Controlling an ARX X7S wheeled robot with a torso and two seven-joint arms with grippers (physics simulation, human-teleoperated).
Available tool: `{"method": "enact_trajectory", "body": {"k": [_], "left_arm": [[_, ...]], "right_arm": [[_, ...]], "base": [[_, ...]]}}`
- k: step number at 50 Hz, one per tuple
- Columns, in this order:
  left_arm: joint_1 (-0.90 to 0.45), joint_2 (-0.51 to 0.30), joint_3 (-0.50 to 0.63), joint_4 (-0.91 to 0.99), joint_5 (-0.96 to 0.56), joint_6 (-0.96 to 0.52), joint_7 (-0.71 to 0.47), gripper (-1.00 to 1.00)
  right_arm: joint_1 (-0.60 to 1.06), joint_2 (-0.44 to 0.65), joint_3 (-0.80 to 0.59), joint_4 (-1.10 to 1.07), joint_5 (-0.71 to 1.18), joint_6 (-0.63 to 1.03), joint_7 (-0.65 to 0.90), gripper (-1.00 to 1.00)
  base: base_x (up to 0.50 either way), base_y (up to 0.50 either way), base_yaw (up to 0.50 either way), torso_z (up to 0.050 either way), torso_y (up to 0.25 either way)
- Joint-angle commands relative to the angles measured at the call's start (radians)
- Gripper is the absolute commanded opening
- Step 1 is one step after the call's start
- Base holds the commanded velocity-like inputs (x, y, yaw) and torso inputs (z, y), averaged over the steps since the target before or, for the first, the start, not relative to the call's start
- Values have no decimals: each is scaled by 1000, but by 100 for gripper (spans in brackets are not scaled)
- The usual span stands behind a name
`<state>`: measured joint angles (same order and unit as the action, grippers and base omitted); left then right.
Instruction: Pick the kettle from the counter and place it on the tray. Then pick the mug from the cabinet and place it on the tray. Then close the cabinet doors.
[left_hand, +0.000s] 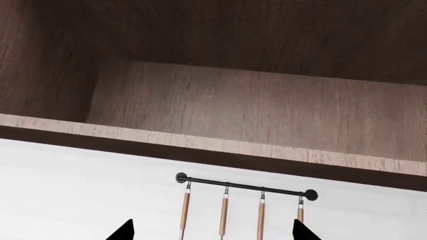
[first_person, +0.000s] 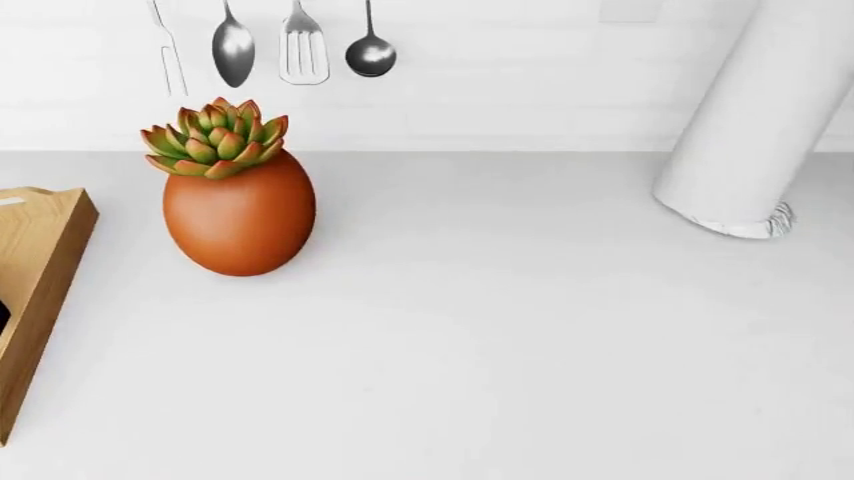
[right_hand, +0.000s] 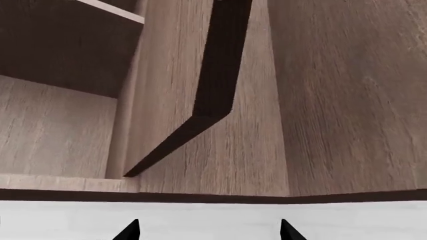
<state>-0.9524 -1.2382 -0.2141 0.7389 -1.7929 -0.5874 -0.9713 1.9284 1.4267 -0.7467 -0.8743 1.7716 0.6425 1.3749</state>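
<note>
This is a home kitchen: a plain smooth white worktop (first_person: 507, 340) runs below a white wall where steel utensils (first_person: 302, 45) hang from a black rail (left_hand: 245, 186), under a dark wood-grain wall cabinet (left_hand: 253, 105). An orange egg-shaped pot of succulent (first_person: 238, 205) decorates it.

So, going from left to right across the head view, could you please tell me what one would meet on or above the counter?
The tray at the left edge → the orange plant pot holding a succulent, with four utensils hanging on the wall above it → bare counter → a white roll at the right.
</note>
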Motion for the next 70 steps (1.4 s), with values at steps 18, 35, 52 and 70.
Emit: {"method": "enact_trajectory", "body": {"k": [18,35,52,70], "left_arm": [[2,11,-1,3,-3,-6,-4,100],[31,21,-35,8,-7,-9,-3,100],[98,30,-126,5,-14,-26,12,100],[171,59,-216,9,-9,-56,24,100]], "right_arm": [[128,66,123,206,-23,231,-124,100],[426,-400,356,447,-346,833,-442,100],[428,-822,411,513,-1178,928,-1070,100],[427,-1028,425,590,-1515,927,-1311,100]], "base": [[0,0,0,0,0],[0,0,0,2,0],[0,0,2,5,1],[0,0,0,0,0]]}}
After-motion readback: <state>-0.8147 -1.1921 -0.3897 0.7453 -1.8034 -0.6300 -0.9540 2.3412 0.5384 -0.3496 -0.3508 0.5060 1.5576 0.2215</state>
